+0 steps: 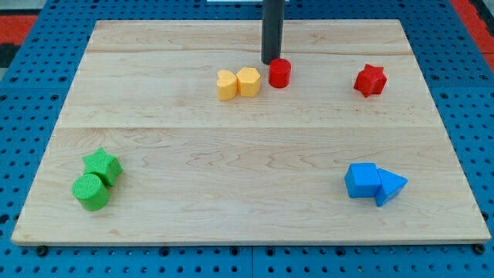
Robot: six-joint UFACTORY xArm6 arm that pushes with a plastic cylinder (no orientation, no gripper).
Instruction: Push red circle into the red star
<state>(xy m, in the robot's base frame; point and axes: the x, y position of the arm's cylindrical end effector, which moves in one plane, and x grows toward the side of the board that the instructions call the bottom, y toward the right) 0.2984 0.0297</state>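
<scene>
The red circle (279, 73) sits on the wooden board near the view's top centre. The red star (370, 79) lies to its right, well apart from it. My tip (271, 62) stands just at the circle's upper left edge, touching or nearly touching it. The rod rises straight up out of the view's top.
A yellow heart (226, 85) and a yellow hexagon (248, 81) lie side by side just left of the red circle. A green star (103, 165) and green circle (92, 191) sit at the bottom left. A blue cube (361, 181) and blue triangle (390, 186) sit at the bottom right.
</scene>
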